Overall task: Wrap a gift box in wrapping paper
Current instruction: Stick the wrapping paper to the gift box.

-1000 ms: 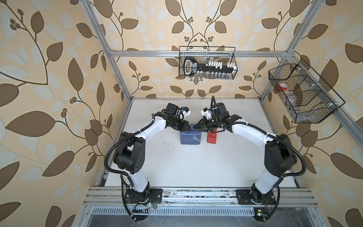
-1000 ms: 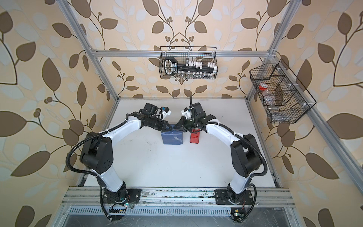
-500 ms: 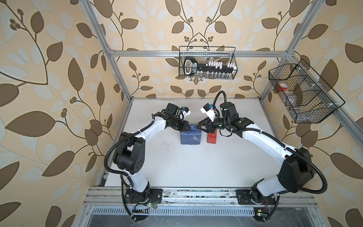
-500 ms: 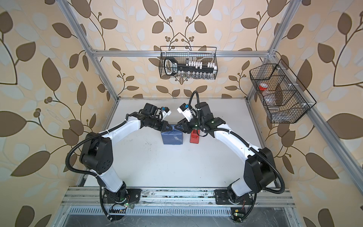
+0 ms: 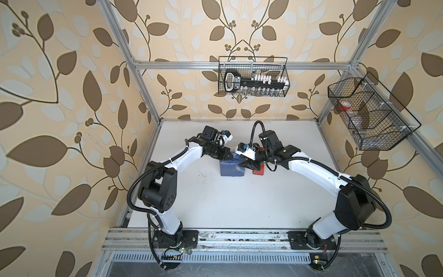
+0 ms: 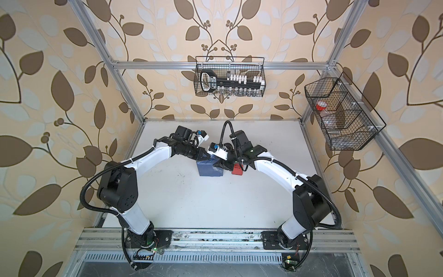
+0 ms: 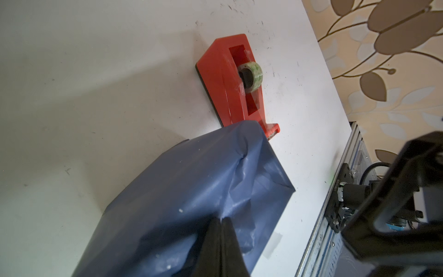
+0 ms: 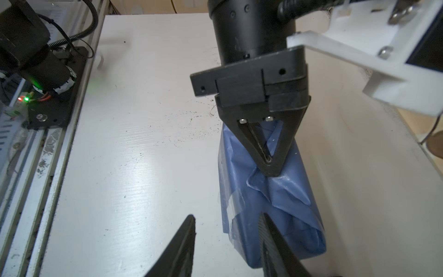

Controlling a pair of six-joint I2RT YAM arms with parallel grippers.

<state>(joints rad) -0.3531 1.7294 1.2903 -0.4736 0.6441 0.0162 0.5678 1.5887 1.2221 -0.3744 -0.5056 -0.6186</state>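
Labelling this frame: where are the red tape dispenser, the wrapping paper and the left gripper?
red tape dispenser (image 7: 221, 79): left wrist view, red side wall.
wrapping paper (image 7: 182, 182): left wrist view, smooth top face.
left gripper (image 8: 269, 160): right wrist view, closed fingertips.

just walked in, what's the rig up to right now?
Gift wrapping, late stage. The wrapping paper fully covers the gift box on the table. The left gripper, shut, has its tip on a creased fold of the paper. The right gripper is open close to the paper, holding nothing. The red tape dispenser sits right beside the wrapped box.
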